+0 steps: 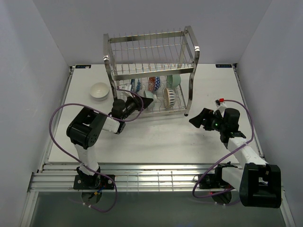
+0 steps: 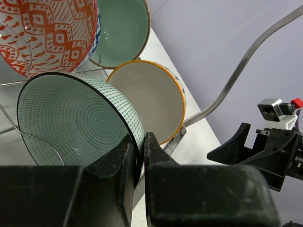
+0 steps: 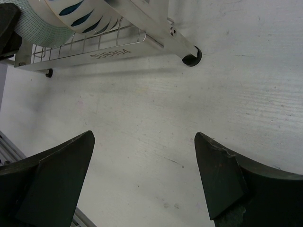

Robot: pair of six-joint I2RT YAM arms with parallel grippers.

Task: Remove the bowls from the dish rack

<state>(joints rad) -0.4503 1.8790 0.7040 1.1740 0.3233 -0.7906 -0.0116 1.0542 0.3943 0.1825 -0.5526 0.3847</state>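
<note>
The dish rack (image 1: 151, 52) stands at the back centre with several bowls upright on its lower tier. My left gripper (image 1: 149, 100) reaches into that tier and is shut on the rim of a pale green ringed bowl (image 2: 71, 123), which still leans in the rack wires. One finger is inside the rim and the other outside, seen in the left wrist view (image 2: 140, 142). Behind it stand a red patterned bowl (image 2: 42, 33) and a mint green bowl (image 2: 120, 30), and to its right a yellow-rimmed bowl (image 2: 151, 99). My right gripper (image 1: 199, 118) is open and empty over the table, right of the rack.
A white bowl (image 1: 99, 91) sits on the table left of the rack. In the right wrist view the open gripper (image 3: 144, 142) hovers over bare table, with the rack's foot (image 3: 191, 57) and a blue-striped bowl (image 3: 80, 14) beyond it.
</note>
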